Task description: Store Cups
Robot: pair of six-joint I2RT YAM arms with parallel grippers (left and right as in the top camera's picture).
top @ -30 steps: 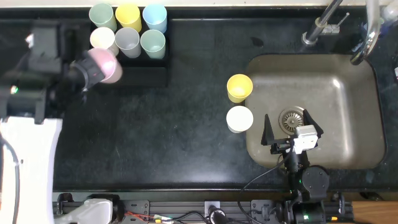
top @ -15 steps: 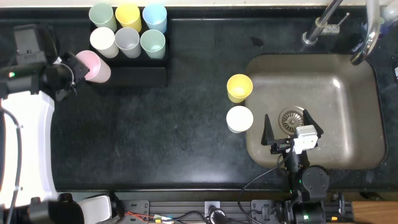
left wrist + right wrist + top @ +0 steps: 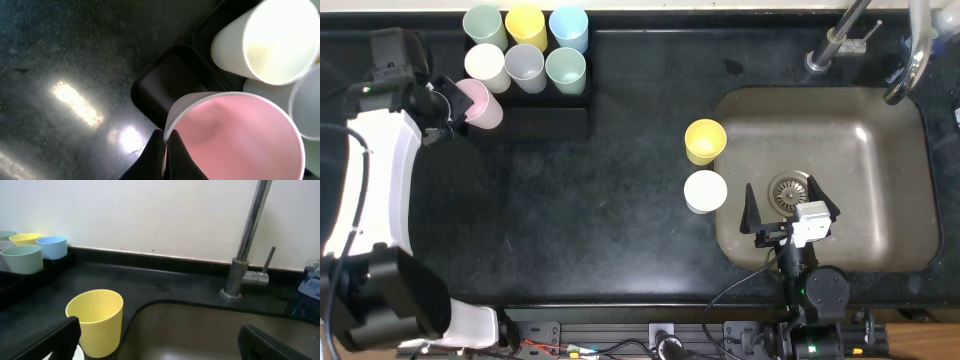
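While left claw (image 3: 448, 100) grips pink cup (image 3: 480, 104) by tray (image 3: 555, 122) on dark worktop (image 3: 570, 220) — right claw (image 3: 785, 198) gapes over sink (image 3: 880, 150).

In the left wrist view the pink cup (image 3: 235, 135) is running past the picture's edge and hiding the tray (image 3: 165, 80) slot beneath it; the left pincer (image 3: 165, 146) is being cropped to its fingertips; in the right wrist view the white cup (image 3: 79, 355) is being cut to a sliver.
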